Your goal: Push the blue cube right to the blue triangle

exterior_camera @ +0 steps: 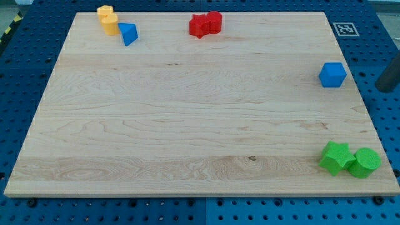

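Observation:
The blue cube (332, 74) sits near the board's right edge, in the upper half of the view. The blue triangle (129, 33) lies at the view's top left, touching or almost touching the yellow blocks (108, 19). My tip (387, 89) shows as a dark rod at the view's far right edge, off the board, to the right of the blue cube and apart from it.
Two red blocks (205, 24) sit together at the board's top middle. A green star-shaped block (336, 157) and a green cylinder (364, 162) sit at the bottom right corner. The wooden board (187, 112) lies on a blue pegboard table. A marker tag (344, 28) is at the top right.

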Motion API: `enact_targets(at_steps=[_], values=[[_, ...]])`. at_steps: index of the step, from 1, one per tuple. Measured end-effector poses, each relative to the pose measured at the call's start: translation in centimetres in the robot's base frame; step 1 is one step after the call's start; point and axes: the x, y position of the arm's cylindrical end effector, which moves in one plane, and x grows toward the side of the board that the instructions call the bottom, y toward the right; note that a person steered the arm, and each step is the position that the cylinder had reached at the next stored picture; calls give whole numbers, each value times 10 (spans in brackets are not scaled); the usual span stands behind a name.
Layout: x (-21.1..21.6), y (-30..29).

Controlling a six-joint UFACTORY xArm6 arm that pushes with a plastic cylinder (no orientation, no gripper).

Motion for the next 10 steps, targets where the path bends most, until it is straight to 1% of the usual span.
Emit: enact_targets(at_steps=[1,2,3,4,5,6,7,8,10], values=[[-6,-23],[-2,-62],[-2,-80],[-4,-84],[-16,-61],[-44,-76],[-43,-107],[-42,-119],[-42,-123]])
